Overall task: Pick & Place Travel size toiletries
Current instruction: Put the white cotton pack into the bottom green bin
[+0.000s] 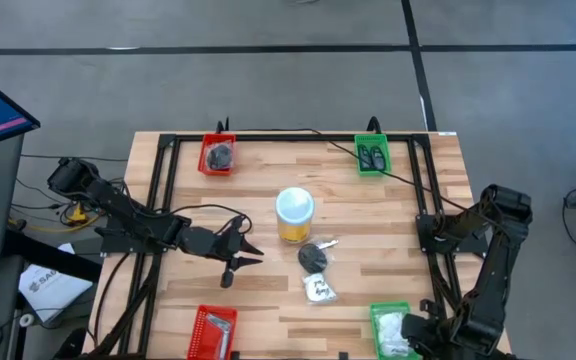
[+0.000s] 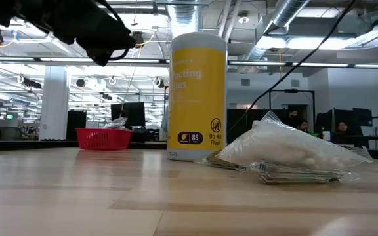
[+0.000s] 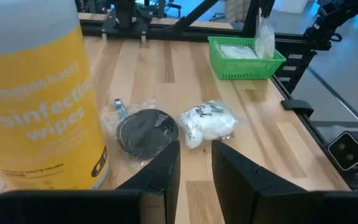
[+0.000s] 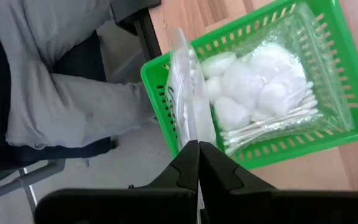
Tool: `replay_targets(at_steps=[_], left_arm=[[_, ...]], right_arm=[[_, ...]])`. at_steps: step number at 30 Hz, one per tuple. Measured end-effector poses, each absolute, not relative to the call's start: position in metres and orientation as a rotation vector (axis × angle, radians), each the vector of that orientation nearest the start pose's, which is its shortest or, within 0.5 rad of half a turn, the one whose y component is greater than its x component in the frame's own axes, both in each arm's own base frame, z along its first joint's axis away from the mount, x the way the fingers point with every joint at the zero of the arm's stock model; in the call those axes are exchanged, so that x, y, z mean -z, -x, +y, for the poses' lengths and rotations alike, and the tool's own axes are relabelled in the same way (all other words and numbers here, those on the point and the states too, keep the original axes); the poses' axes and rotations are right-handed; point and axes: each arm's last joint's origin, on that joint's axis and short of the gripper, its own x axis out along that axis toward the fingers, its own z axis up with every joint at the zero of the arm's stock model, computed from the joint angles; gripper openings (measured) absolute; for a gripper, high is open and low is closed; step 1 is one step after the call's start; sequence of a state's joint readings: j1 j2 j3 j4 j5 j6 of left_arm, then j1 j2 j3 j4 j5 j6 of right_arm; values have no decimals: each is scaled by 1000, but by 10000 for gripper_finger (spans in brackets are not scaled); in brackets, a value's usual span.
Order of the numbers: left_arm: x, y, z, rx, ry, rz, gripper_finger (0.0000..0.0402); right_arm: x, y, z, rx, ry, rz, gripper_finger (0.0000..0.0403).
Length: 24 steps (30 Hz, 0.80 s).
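Right gripper [image 4: 197, 163] clamps a clear packet [image 4: 188, 106] over the green tray's rim [image 4: 156, 93]; left gripper [image 3: 196, 163] hangs parted.

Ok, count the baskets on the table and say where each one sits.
4, one near each table corner: red basket far left, green basket far right, red basket near left, green basket near right. None seem hidden.

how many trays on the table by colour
red trays: 2, one at the far edge and one at the near edge
green trays: 2, one at the far edge and one at the near edge
total: 4
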<state>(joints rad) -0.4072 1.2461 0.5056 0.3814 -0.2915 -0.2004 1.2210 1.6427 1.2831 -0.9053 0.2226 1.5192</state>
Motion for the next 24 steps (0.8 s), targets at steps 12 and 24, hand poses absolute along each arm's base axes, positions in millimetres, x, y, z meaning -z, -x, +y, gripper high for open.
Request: replay_targets(at_steps=[12, 24], left_arm=[[-201, -230, -90, 83, 84, 324, 84], [-202, -231, -90, 83, 85, 321, 84]], right_arm=[[-223, -121, 305, 107, -385, 1304, 0], [-221, -135, 298, 176, -421, 1304, 52]])
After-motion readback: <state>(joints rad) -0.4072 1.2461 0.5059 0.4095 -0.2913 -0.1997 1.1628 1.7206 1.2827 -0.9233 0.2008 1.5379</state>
